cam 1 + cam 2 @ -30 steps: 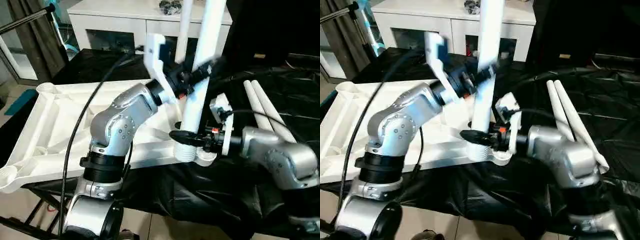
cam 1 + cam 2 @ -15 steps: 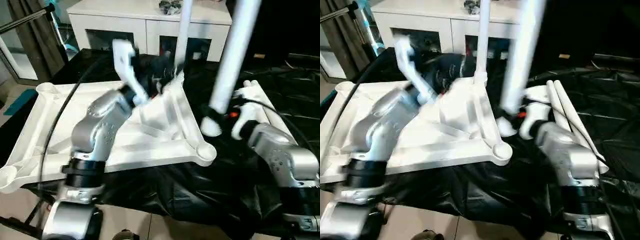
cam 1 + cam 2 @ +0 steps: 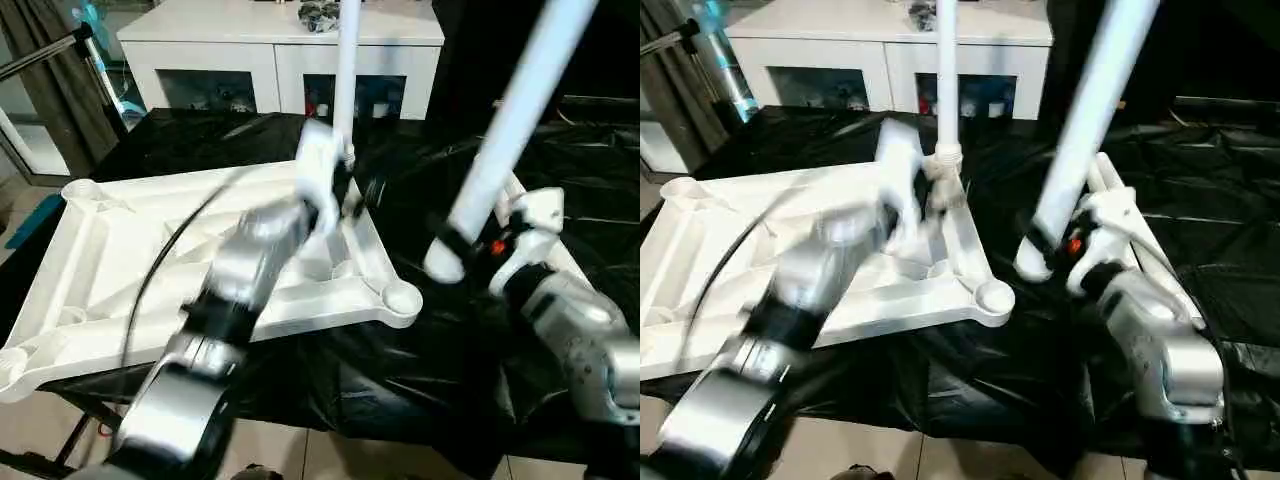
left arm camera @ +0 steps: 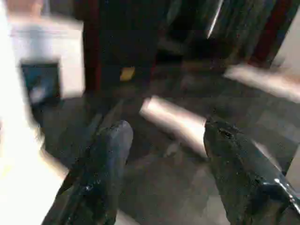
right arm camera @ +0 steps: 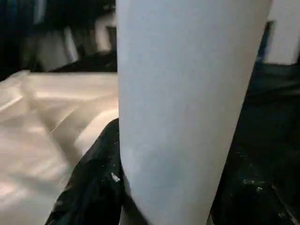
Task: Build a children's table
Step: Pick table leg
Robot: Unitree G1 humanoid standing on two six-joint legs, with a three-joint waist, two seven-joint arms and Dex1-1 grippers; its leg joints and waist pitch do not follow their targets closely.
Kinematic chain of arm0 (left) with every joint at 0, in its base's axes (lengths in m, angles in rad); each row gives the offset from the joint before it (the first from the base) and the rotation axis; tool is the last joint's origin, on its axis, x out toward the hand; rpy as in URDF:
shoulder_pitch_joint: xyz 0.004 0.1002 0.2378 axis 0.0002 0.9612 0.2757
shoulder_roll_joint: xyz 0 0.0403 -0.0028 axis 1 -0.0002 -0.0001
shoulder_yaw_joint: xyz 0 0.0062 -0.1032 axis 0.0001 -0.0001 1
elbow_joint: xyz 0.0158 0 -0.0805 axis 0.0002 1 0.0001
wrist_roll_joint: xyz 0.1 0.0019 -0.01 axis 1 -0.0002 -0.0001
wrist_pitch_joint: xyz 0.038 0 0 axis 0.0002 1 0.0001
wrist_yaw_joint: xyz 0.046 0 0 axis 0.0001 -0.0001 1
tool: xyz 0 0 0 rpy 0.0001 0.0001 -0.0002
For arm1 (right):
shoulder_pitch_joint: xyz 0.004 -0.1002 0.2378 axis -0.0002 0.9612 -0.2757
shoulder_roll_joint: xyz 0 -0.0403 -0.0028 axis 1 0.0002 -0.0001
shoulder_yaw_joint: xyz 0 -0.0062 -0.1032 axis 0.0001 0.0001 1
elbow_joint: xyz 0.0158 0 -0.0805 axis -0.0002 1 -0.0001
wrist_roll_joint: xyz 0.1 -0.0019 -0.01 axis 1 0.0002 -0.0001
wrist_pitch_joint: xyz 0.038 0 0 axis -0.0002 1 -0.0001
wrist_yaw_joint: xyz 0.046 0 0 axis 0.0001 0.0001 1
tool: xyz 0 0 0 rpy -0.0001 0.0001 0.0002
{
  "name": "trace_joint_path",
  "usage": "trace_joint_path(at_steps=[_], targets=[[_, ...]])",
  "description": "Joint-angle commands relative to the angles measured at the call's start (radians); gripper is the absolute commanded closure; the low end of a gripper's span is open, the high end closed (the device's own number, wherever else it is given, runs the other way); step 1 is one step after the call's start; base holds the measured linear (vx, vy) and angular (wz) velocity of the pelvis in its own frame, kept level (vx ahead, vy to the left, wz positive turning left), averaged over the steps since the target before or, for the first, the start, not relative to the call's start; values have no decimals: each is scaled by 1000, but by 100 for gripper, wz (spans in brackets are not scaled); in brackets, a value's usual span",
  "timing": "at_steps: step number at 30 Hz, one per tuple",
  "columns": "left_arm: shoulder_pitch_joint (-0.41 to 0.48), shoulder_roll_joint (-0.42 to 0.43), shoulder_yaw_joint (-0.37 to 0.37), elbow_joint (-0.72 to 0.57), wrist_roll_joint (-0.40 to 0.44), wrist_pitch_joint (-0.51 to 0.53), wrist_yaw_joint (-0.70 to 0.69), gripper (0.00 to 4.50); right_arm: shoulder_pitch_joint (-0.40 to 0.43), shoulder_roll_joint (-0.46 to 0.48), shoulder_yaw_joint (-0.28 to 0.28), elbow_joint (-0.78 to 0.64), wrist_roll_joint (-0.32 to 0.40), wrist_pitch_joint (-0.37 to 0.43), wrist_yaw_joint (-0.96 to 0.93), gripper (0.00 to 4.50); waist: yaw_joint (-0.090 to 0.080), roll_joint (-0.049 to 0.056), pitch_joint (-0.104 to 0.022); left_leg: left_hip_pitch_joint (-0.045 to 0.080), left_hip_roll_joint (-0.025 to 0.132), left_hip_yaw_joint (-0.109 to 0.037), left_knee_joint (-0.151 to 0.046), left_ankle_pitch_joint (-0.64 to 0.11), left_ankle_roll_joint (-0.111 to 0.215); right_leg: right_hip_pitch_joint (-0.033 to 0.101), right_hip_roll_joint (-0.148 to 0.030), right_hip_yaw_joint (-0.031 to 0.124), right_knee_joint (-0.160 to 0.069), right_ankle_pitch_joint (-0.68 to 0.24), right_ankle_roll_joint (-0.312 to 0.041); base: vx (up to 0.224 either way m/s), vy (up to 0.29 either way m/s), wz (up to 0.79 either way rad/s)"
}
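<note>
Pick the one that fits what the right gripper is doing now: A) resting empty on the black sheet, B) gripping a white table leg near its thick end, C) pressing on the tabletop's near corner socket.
B: the right gripper is clamped around the tilted white leg near its lower end, above the black sheet.

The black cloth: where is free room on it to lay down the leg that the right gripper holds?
Bare black cloth lies in front of the tabletop. Right of the held leg it is crowded: spare legs lie there, beside the right gripper.
</note>
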Motion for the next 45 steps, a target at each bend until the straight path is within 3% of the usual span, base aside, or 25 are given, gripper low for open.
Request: trace_joint_path(at_steps=[1,4,5,10,11,13,17,18,19,22,26,28,29,31,35,36,38,39,44,45], targets=[[-23,-26,0,-47,-43,11,-47,162,-11,2,23,-12,-20,-16,8,260,5,-22,-74,17,30,-11,-65,-243,36,48,-39,20,-84,-260,-206,0,0,0],[-35,-58,-32,-98,-49,25,-107,162,-16,9,28,-11,-27,-14,4,260,7,-22,-74,14,33,-10,-65,-222,54,48,-39,22,-82,-232,-216,0,0,0],[-41,-74,-58,-115,-41,31,-129,162,-17,9,30,-11,-26,-11,8,260,7,-28,-74,13,32,-9,-64,-216,63,49,-37,22,-82,-223,-215,0,0,0],[-32,-97,-113,-168,-53,56,-165,162,-24,0,43,16,-35,-26,16,260,7,-23,-73,15,35,-9,-65,-223,68,49,-40,22,-84,-237,-217,0,0,0],[-35,-95,-102,-153,-46,53,-140,162,-29,1,45,23,-39,-31,15,260,5,-39,-71,13,32,-7,-65,-228,69,51,-37,21,-86,-251,-209,0,0,0],[-37,-93,-85,-138,-36,46,-116,162,-32,1,46,25,-40,-31,13,260,6,-30,-70,14,31,-9,-66,-234,65,50,-39,20,-87,-281,-201,0,0,0],[-59,-48,21,-37,2,-1,5,162,-44,6,18,36,-46,-37,-23,260,3,-29,-68,16,29,-11,-68,-253,50,47,-35,19,-93,-319,-175,0,0,0],[-59,-48,21,-37,2,-1,5,162,-44,6,18,36,-46,-37,-23,260,2,-30,-68,15,28,-11,-68,-255,48,48,-35,19,-94,-324,-170,0,0,0],[-38,12,13,-25,43,-25,-14,162,-46,1,-7,51,-51,-38,-46,260,2,-30,-70,16,29,-12,-68,-253,46,48,-36,19,-93,-320,-166,0,0,0],[36,125,-91,-35,131,-53,-142,162,-48,-15,-40,82,-53,-25,-73,260,-2,-27,-72,17,29,-14,-71,-240,47,45,-35,21,-90,-300,-160,0,0,0],[167,243,-243,-125,124,-3,-424,128,-42,-31,-52,74,-29,29,-54,260,4,-18,-78,19,36,-11,-72,-181,53,43,-35,25,-72,-187,-211,0,0,0],[206,280,-298,-145,130,7,-494,122,-39,-39,-46,64,-19,53,-37,260,7,-14,-81,26,39,-9,-70,-177,56,41,-34,25,-65,-137,-234,0,0,0],[224,293,-341,-112,174,-28,-499,122,-37,-42,-43,61,-16,57,-28,260,8,-16,-79,28,41,-7,-70,-183,58,39,-35,26,-66,-120,-246,0,0,0],[230,291,-364,-69,208,-58,-489,108,-38,-43,-42,62,-14,57,-25,260,10,-17,-75,27,41,-6,-73,-211,49,41,-38,27,-68,-142,-242,0,0,0],[225,279,-375,17,262,-95,-483,95,-42,-45,-36,66,-14,56,-26,260,5,-18,-69,27,38,-8,-80,-281,9,43,-44,29,-82,-268,-199,0,0,0],[222,276,-369,29,267,-92,-480,128,-42,-45,-35,66,-13,57,-25,260,3,-20,-69,27,38,-8,-80,-286,5,42,-44,29,-84,-281,-193,0,0,0],[221,281,-370,25,266,-78,-488,132,-42,-45,-36,62,-12,66,-24,260,2,-20,-70,24,38,-11,-81,-280,5,43,-44,28,-82,-281,-193,0,0,0],[222,304,-388,-6,251,-22,-524,135,-39,-46,-38,55,-9,80,-19,260,1,-20,-69,25,39,-10,-81,-283,5,42,-45,28,-83,-285,-194,0,0,0],[228,320,-385,-32,257,52,-539,179,-31,-50,-37,53,-14,83,-13,260,-1,-15,-70,29,39,-9,-80,-288,6,37,-42,28,-82,-277,-206,0,0,0],[233,324,-370,-54,258,90,-520,186,-28,-47,-36,51,-15,82,-16,260,0,-8,-70,29,39,-10,-80,-288,3,37,-42,28,-80,-266,-210,0,0,0]])
